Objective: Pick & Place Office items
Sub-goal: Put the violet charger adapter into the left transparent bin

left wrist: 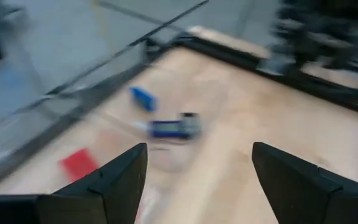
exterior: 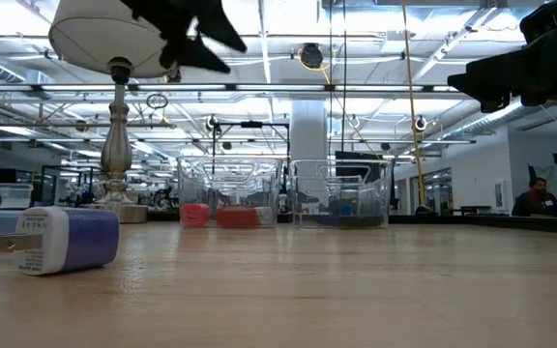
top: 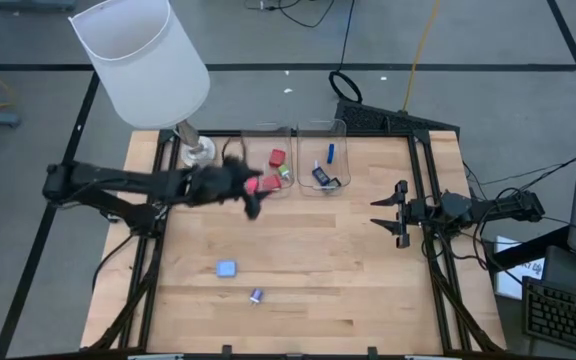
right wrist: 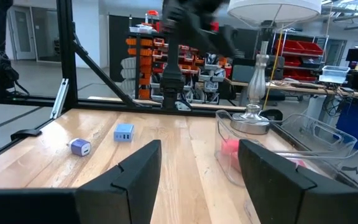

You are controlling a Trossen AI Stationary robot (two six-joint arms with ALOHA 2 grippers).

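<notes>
My left gripper [top: 253,198] hangs open and blurred above the table by the near wall of the left clear bin [top: 268,131], with nothing between its fingers [left wrist: 126,177]. That bin holds red pieces [top: 277,157] and a green one [top: 285,173]. The right bin [top: 324,127] holds a blue piece [top: 330,152] and a dark one [top: 323,177]. A light blue piece [top: 226,268] and a small blue-and-white plug [top: 256,295] lie flat on the wood nearer the front. My right gripper [top: 386,212] waits open at the table's right side.
A tall lamp with a white shade [top: 143,60] stands on its metal base [top: 196,151] at the far left, close beside the left bin and my left arm. Black frame rails run along the table's left and right edges. Bare wood lies between the bins and the front edge.
</notes>
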